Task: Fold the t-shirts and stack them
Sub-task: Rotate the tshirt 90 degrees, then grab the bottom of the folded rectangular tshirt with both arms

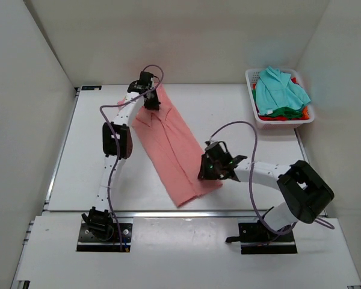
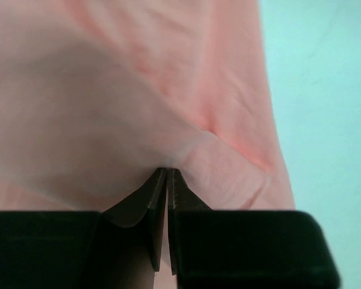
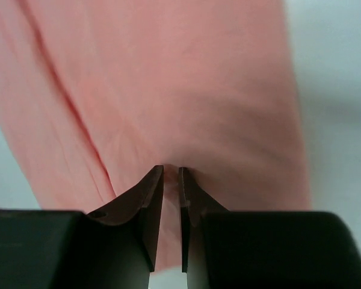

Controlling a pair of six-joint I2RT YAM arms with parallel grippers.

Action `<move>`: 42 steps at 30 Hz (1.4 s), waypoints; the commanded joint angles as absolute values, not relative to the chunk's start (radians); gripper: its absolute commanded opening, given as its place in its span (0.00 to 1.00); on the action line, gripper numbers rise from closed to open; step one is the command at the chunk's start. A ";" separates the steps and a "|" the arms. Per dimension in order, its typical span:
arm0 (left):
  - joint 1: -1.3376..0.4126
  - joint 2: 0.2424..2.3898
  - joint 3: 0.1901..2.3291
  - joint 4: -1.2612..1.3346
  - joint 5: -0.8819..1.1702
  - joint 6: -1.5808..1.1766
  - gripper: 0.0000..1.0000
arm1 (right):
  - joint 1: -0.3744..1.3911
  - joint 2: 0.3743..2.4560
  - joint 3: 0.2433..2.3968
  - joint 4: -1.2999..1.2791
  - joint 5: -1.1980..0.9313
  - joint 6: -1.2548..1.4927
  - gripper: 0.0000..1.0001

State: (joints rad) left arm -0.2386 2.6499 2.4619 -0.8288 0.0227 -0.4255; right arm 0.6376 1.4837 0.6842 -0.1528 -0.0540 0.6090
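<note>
The salmon-pink t-shirt point(image 1: 171, 147) lies as a long, narrow band running diagonally across the middle of the white surface point(image 1: 90, 162). One end is close to the far edge, left of centre, and the other is close to the near edge at about the centre. A crease runs along its length, and a small flap of the cloth sticks out to the left at the far end.

The left gripper point(image 1: 151, 103) sits at the far end of the band. In the left wrist view its fingers point(image 2: 157, 192) are pressed almost together, and the pink cloth lies beneath the tips, with no fold pinched between them.

The right gripper point(image 1: 206, 173) is at the right-hand side of the band, near its near end. In the right wrist view the right gripper point(image 3: 171, 170) is closed to a thin slit. Pink cloth shows in that slit and spreads smoothly away ahead of the fingers point(image 3: 153, 192).

A white plastic basket point(image 1: 251, 96) stands in the far right corner of the surface, well apart from the pink shirt. A teal t-shirt point(image 1: 280, 90) is heaped on top of its contents. A green t-shirt point(image 1: 284, 112) and a red t-shirt point(image 1: 269, 118) show beneath it along the near side of the basket.

Whether the pink band rests fully on the surface or is lifted slightly at the ends cannot be told.
</note>
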 commanded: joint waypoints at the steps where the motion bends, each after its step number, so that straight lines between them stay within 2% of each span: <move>1: -0.250 2.827 2.816 -1.077 0.138 -0.435 0.16 | 0.789 1.509 0.640 -0.174 -0.069 0.794 0.14; 2: -0.249 2.818 2.780 -1.054 0.175 -0.442 0.14 | 0.843 1.523 0.644 -0.151 -0.068 0.808 0.15; 5: -0.256 2.673 2.433 -0.832 0.198 -0.429 0.18 | 0.943 1.587 0.667 -0.094 -0.060 0.815 0.17; 6: -0.262 2.660 2.387 -0.792 0.195 -0.426 0.18 | 0.974 1.618 0.673 -0.074 -0.069 0.813 0.16; 10: -0.273 2.802 2.687 -0.851 0.230 -0.426 0.17 | 1.066 1.713 0.718 -0.014 -0.068 0.807 0.17; 14: -0.265 2.749 2.522 -0.724 0.284 -0.433 0.17 | 1.077 1.759 0.736 0.017 -0.087 0.769 0.18; 16: -0.268 2.752 2.592 -0.739 0.319 -0.420 0.19 | 1.069 1.763 0.756 0.008 -0.075 0.695 0.19; 19: -0.259 2.708 2.716 -0.723 0.457 -0.489 0.29 | 1.054 1.726 0.797 0.002 -0.055 0.570 0.26; 21: -0.245 2.618 2.685 -0.655 0.523 -0.553 0.30 | 1.039 1.681 0.813 0.008 -0.075 0.496 0.29; 25: -0.207 2.308 2.440 -0.511 0.540 -0.603 0.33 | 1.034 1.605 0.890 -0.086 -0.005 0.373 0.35; 30: -0.132 1.957 1.998 -0.635 0.496 -0.511 0.35 | 1.006 1.523 0.921 -0.207 0.110 0.391 0.40; 33: -0.169 1.685 1.536 -0.666 0.343 -0.417 0.35 | 0.944 1.428 0.875 -0.250 0.114 0.526 0.40; 36: -0.242 1.415 1.173 -0.638 0.264 -0.423 0.35 | 0.908 1.358 0.806 -0.276 0.092 0.655 0.39; 38: -0.297 1.254 1.026 -0.641 0.212 -0.452 0.36 | 0.916 1.324 0.772 -0.291 0.084 0.701 0.37; 42: -0.431 1.083 0.795 -0.670 0.100 -0.521 0.37 | 0.968 1.290 0.735 -0.333 0.103 0.800 0.38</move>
State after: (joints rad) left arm -0.3809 1.1629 0.9054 -0.6323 0.2291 -0.4793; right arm 0.9302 1.3193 0.7536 -0.2924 0.0864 0.6773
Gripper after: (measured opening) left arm 0.363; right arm 0.377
